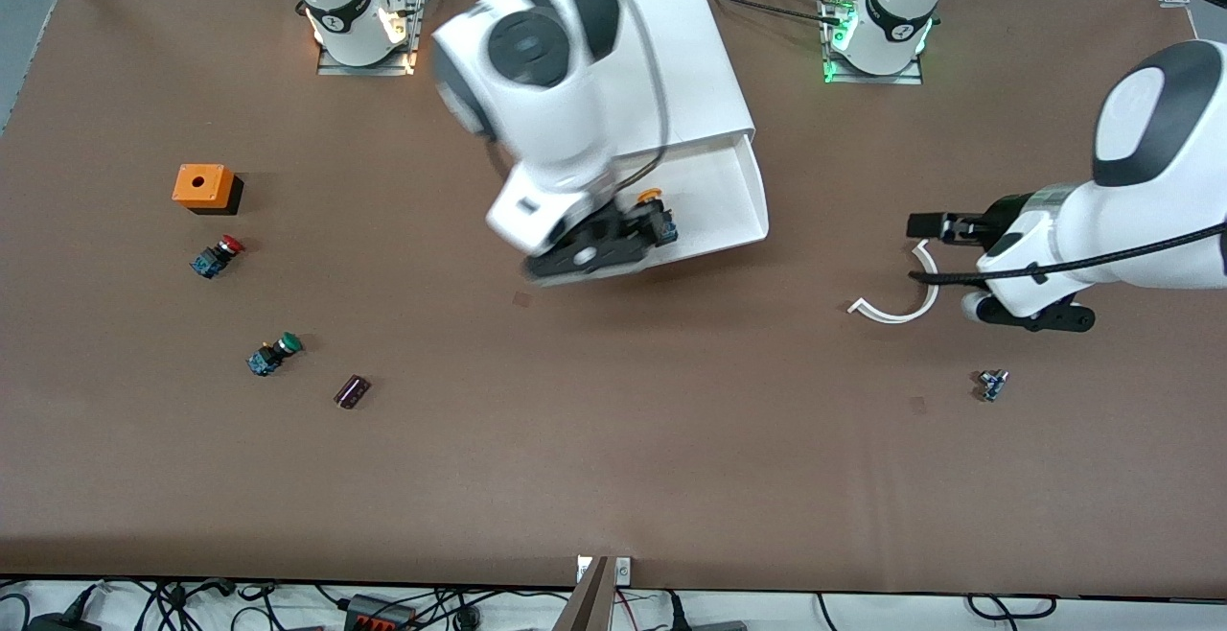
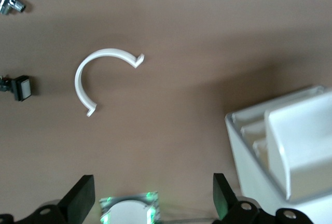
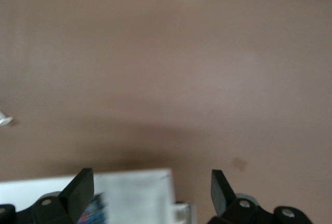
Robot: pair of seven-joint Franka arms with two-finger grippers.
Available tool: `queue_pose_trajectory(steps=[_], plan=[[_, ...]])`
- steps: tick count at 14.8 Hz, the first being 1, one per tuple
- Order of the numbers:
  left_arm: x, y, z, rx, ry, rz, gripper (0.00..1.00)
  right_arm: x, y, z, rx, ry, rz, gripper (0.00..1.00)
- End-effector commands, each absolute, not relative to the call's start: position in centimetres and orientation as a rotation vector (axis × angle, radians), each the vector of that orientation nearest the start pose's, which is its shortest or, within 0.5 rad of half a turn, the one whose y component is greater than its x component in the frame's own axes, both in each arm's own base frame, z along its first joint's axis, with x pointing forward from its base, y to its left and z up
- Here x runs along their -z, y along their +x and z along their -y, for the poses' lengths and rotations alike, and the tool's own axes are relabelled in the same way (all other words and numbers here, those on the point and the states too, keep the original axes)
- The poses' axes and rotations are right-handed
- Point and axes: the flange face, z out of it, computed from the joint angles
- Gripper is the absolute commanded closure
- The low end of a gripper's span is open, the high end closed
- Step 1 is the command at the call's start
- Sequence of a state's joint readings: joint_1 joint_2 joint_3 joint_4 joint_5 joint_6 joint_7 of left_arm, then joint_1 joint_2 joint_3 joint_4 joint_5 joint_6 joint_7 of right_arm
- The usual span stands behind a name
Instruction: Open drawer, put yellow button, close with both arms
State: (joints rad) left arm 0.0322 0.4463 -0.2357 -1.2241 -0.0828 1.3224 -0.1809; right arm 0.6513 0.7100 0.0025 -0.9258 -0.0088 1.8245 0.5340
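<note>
The white cabinet (image 1: 671, 56) stands near the arms' bases, its uppermost drawer (image 1: 743, 199) pulled open toward the front camera. The yellow button (image 1: 656, 211) lies in the open drawer, on its side, yellow cap toward the cabinet's back. My right gripper (image 1: 628, 238) hovers over the drawer's front edge, open, with the button beside its fingers. In the right wrist view its fingers (image 3: 80, 190) stand wide apart over the white drawer (image 3: 135, 193), and a blue part of the button (image 3: 96, 208) shows. My left gripper (image 1: 932, 228) is open and empty over the table toward the left arm's end. The cabinet (image 2: 290, 146) also shows in the left wrist view.
A white C-shaped piece (image 1: 896, 300) lies on the table by the left gripper. A small metal part (image 1: 992, 384) lies nearer the front camera. Toward the right arm's end lie an orange box (image 1: 203, 185), a red-capped button (image 1: 219, 255), a green-capped button (image 1: 273, 353) and a dark cylinder (image 1: 352, 391).
</note>
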Motion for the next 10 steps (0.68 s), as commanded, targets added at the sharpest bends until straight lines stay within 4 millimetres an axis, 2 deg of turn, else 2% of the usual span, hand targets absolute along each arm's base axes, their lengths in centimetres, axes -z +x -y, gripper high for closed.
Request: queue_pose_trajectory(steps=[1, 3, 6, 8, 10], plan=[[-49.4, 61.9, 15.1, -0.464, -3.204, 0.059, 0.0, -49.6, 65.2, -37.9, 0.217, -3.095, 0.181, 0.0], [-48.4, 61.8, 18.2, -0.386, -3.221, 0.11, 0.0, -49.7, 67.5, -31.5, 0.14, -3.152, 0.171, 0.0], [-46.1, 61.5, 23.5, -0.244, -3.26, 0.215, 0.0, -51.6, 68.8, -23.2, 0.029, -3.183, 0.137, 0.0], [-44.8, 61.4, 27.0, -0.194, -3.272, 0.306, 0.0, -52.6, 68.8, -19.2, -0.05, -3.198, 0.131, 0.0], [-43.7, 61.6, 28.9, -0.12, -3.264, 0.276, 0.0, -53.0, 68.6, -14.9, -0.162, -3.204, 0.092, 0.0]])
